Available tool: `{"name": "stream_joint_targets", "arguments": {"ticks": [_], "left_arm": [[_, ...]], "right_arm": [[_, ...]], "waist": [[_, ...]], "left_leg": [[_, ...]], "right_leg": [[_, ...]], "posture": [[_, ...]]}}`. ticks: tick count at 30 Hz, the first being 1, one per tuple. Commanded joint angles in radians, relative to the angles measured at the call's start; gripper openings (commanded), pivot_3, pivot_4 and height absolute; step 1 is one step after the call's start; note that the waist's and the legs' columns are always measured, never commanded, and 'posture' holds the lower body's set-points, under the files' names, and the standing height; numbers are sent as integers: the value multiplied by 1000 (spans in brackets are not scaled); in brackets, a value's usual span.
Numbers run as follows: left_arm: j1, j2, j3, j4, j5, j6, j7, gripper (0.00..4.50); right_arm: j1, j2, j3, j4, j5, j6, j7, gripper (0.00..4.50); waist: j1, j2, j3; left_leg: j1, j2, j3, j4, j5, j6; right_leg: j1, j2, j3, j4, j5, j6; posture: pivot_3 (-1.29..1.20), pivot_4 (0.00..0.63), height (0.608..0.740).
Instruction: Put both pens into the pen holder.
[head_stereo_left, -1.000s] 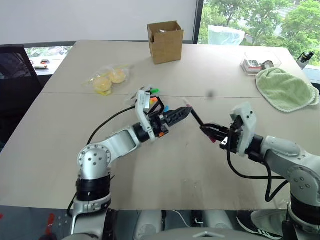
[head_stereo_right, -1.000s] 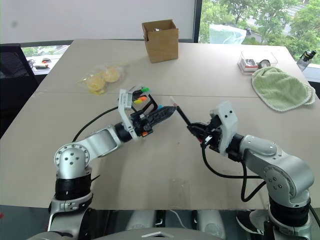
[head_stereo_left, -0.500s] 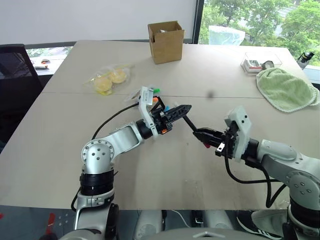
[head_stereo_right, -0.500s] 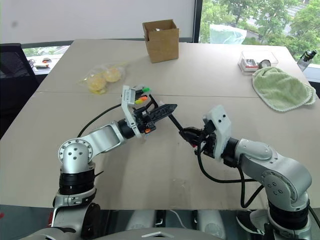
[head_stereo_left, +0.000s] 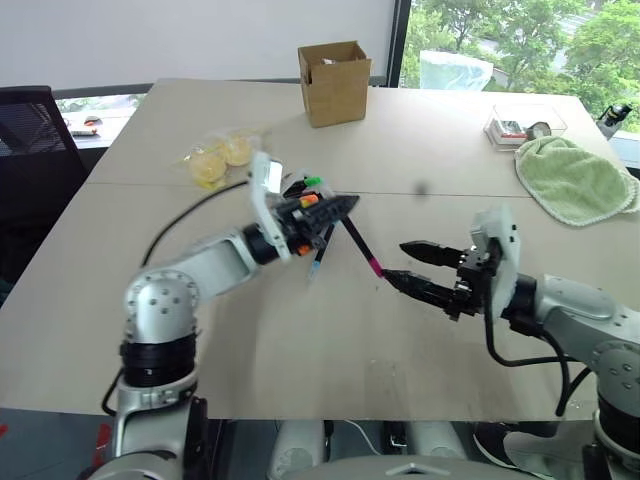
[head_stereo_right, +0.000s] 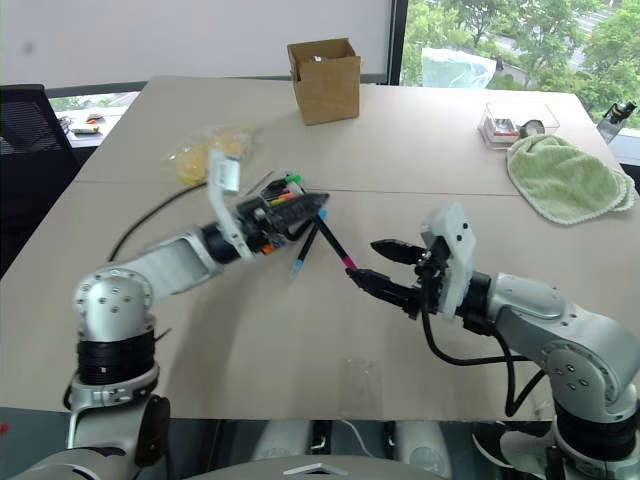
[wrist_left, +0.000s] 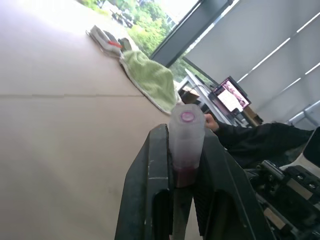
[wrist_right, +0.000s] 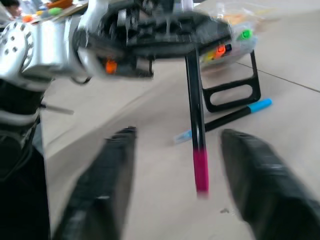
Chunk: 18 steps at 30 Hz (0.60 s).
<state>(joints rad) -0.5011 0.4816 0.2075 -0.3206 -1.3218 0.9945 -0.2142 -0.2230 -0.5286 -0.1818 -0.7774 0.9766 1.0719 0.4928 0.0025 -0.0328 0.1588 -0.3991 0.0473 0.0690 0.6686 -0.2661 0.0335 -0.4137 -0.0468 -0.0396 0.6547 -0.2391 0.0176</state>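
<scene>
Beige table, pink-ended pen clamped in left end effector, right end effector spread just beside

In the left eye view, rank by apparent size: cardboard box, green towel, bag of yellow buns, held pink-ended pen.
1. green towel
2. cardboard box
3. bag of yellow buns, close to the box, so unsure
4. pink-ended pen, slimmest

Pens, holder, table

Holder mid-table, one pen lying beside it, box behind, towel far right
</scene>
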Motion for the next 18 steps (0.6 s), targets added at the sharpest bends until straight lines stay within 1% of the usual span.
{"name": "stream_joint_targets", "arguments": {"ticks": [1, 2, 4, 7, 12, 16, 18], "left_arm": [[-76, 76, 66, -70, 10, -44, -24, 0], [-97, 128, 35, -108, 113, -72, -37, 0], [-125, 242, -70, -197, 356, -173, -101, 0], [-159, 296, -156, -247, 553, -299, -152, 0], [-150, 346, -274, -258, 833, -452, -213, 0], [-121, 358, -344, -225, 1008, -549, -245, 0], [-103, 356, -354, -201, 1062, -590, -265, 0]], "right_arm": [[24, -81, -74, -24, 26, -59, 61, 4443], [29, -105, -69, -20, 4, -77, 73, 4483], [32, -130, -54, -10, -20, -105, 84, 4483], [21, -142, -24, 15, -47, -142, 88, 4483], [-1, -143, 25, 42, -92, -180, 83, 4483], [-10, -150, 34, 48, -96, -189, 90, 4483], [-20, -154, 38, 51, -93, -187, 91, 4483]], "waist": [[5, -1, 1], [6, -1, 1], [7, -2, 1], [12, -1, 2], [12, -1, 2], [12, 0, 2], [12, 0, 2]], "left_leg": [[0, 0, 0, 0, 0, 0], [0, 0, 0, 0, 0, 0], [0, -1, 0, 0, 0, 0], [1, -3, 1, -2, 0, 0], [0, -2, 2, -2, 0, 0], [0, -1, 1, -2, 0, 0], [-1, 0, 2, -2, 0, 0]], "right_leg": [[0, 0, 0, 0, 0, 0], [0, 0, 0, 0, 0, 0], [0, 0, 0, -1, 0, 0], [0, 1, 1, -2, 0, 0], [0, 0, 1, -4, 0, 0], [0, 0, 1, -4, 0, 0], [0, 0, 1, -5, 0, 1]], "posture": [[0, 150, 740], [0, 150, 740], [0, 150, 740], [0, 150, 740], [0, 150, 740], [0, 150, 740], [0, 150, 740]]}}
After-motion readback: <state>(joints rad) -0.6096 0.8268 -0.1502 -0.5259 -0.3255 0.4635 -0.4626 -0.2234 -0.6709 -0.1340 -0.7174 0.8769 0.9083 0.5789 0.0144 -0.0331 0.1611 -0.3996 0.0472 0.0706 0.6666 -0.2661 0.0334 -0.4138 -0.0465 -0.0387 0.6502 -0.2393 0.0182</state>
